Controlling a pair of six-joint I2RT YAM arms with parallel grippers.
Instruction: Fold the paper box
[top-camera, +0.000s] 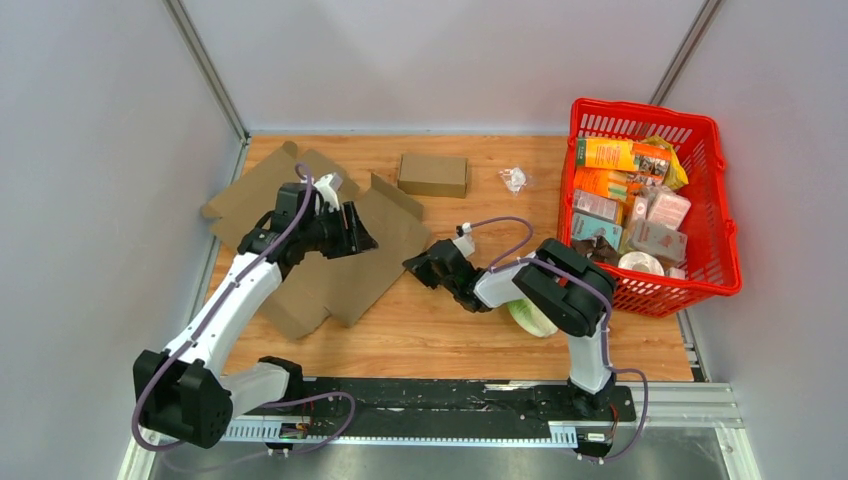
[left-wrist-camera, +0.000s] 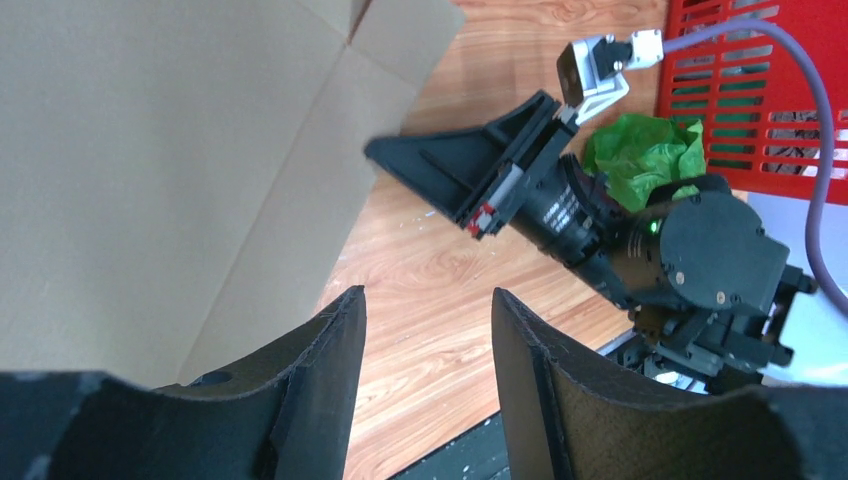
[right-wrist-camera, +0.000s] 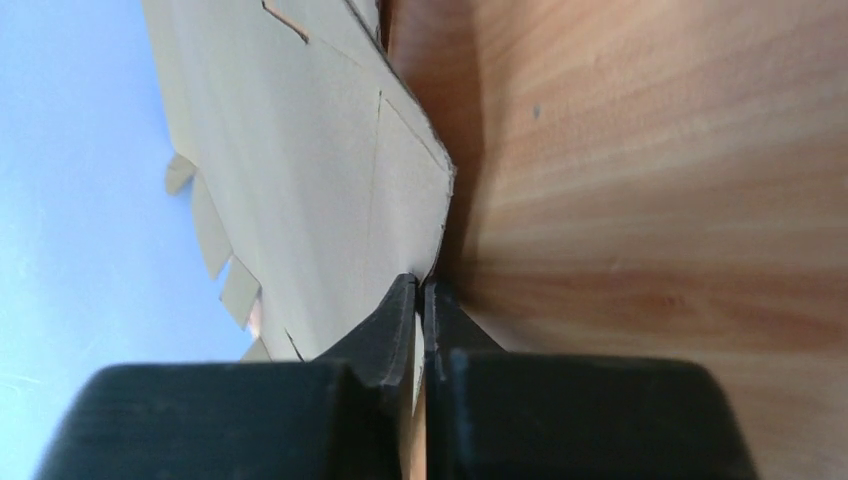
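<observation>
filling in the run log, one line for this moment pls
left claw open above cardboard | right claw shut on its edge | cardboard unfolded

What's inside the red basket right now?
The red basket holds packaged goods piled together: orange boxes at the back, a yellow packet beside them, a teal box, pinkish packets and a round white item near the front. Whatever lies under this top layer is covered.

From high up over the near edge, looking down on the whole table (top-camera: 450, 330). From the left wrist, close, looking across the table at the right gripper (left-wrist-camera: 400, 160). From the right wrist, very close, low along the flat cardboard (right-wrist-camera: 300, 150). Shared everywhere: flat cardboard and table.
</observation>
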